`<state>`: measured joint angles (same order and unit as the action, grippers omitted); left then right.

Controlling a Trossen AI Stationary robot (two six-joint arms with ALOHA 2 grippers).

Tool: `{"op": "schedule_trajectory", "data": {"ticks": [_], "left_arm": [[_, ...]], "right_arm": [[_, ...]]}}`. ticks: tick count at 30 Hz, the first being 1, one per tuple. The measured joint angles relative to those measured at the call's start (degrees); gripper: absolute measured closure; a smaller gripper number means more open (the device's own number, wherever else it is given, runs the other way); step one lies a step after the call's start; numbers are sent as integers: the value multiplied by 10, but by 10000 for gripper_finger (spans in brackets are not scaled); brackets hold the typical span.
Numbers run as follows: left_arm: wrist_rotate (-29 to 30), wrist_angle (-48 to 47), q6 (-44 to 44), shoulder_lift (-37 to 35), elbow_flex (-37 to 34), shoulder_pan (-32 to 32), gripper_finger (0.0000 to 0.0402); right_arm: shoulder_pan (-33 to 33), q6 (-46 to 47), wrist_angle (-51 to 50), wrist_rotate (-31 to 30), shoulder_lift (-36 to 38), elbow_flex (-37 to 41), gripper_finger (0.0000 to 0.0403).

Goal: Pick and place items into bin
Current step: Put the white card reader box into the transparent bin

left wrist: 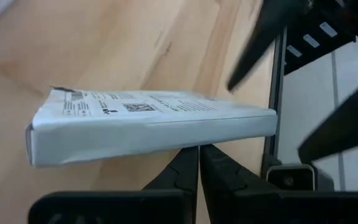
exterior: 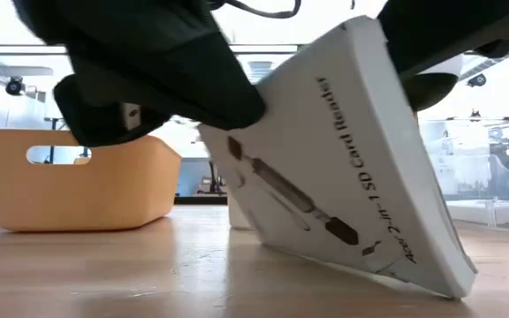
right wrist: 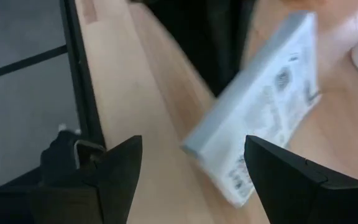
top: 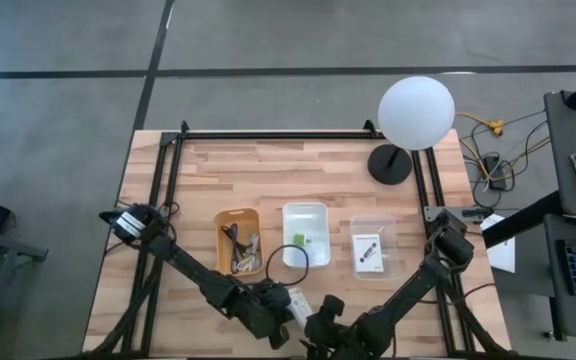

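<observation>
While tipped on one edge nr the worktop's point(top: 198, 170) front edge, the white box point(exterior: 343, 150) looks light, stiff; left gripper point(left wrist: 199, 163) jaws pinched under it, right gripper point(right wrist: 191, 168) jaws released – grip across thin sides

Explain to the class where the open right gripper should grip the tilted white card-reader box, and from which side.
Grip the white box across its thin thickness, near the raised edge. It leans with one edge on the table. The right gripper faces its narrow side, so it should come from there, jaws spanning both broad faces.
</observation>
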<state>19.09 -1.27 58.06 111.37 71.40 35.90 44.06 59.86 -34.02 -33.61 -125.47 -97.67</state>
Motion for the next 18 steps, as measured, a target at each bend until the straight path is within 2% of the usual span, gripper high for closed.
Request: {"op": "schedule_trajectory", "data": {"ticks": [11, 18], "left_arm": [[-6, 11, -31, 0, 1, -25, 402], [-9, 39, -54, 0, -3, -33, 402]], "right_arm": [[-1, 6, -1, -3, 0, 11, 138], [-19, 105, -64, -28, -3, 21, 138]]}}
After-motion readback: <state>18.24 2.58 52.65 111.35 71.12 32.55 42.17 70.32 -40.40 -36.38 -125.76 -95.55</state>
